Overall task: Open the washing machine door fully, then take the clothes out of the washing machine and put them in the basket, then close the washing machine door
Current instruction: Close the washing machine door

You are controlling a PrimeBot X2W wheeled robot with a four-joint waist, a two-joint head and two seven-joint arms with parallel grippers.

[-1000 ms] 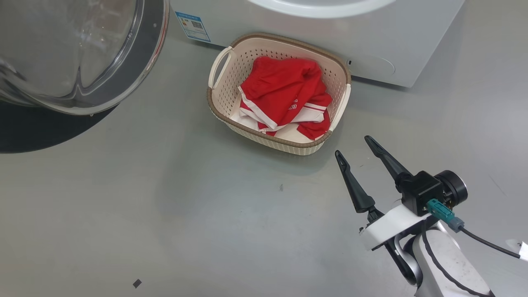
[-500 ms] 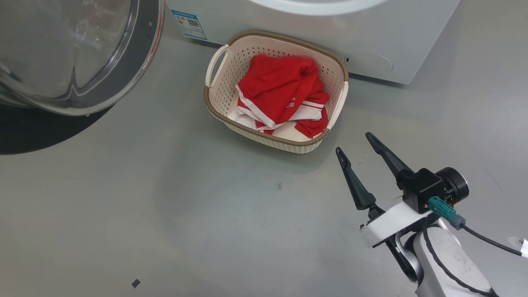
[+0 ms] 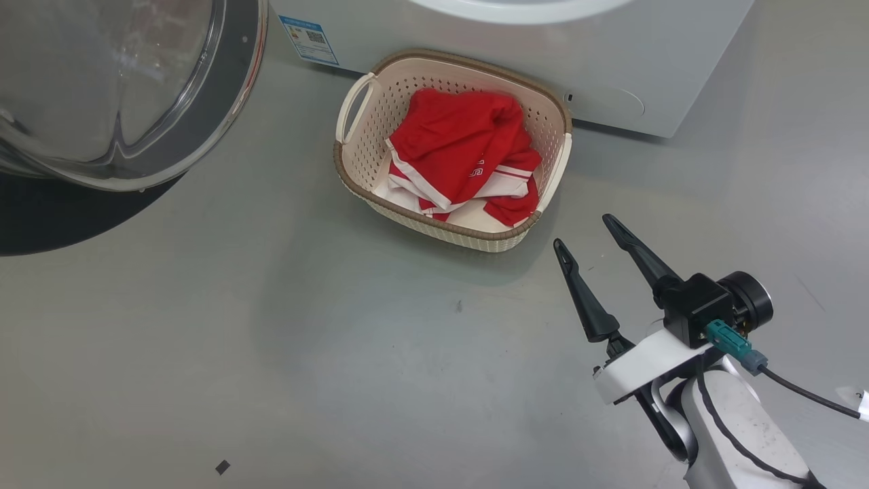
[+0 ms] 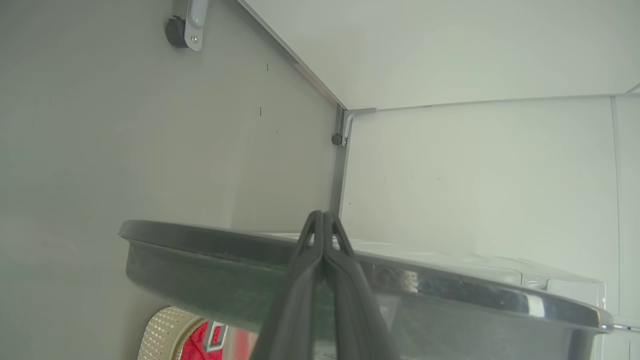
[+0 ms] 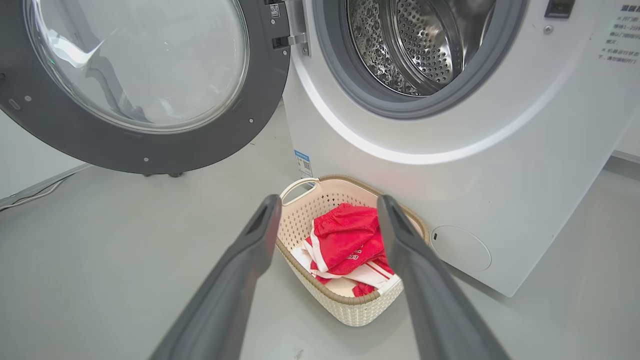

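The washing machine (image 5: 450,165) stands white with its steel drum (image 5: 420,45) bare. Its door (image 5: 135,80) hangs swung wide to the left, black rim and glass bowl also filling the head view's upper left (image 3: 122,88). Red clothes with white trim (image 3: 465,159) lie in the cream basket (image 3: 353,170) on the floor before the machine (image 3: 611,75). My right gripper (image 3: 584,231) hovers open and empty just right of the basket's near corner. My left gripper (image 4: 324,216) is shut, empty, fingertips pressed together over the door's black rim (image 4: 200,250).
Grey floor stretches in front of the basket (image 5: 345,310) and to its left. A small dark scrap (image 3: 222,466) lies on the floor near the bottom left. A white wall and a corner post (image 4: 340,150) stand behind the door. A cable (image 5: 30,192) runs along the left wall.
The whole head view has shifted slightly, so the camera moved. My right gripper has stayed about where it was, still open. The clothes and basket lie as before.
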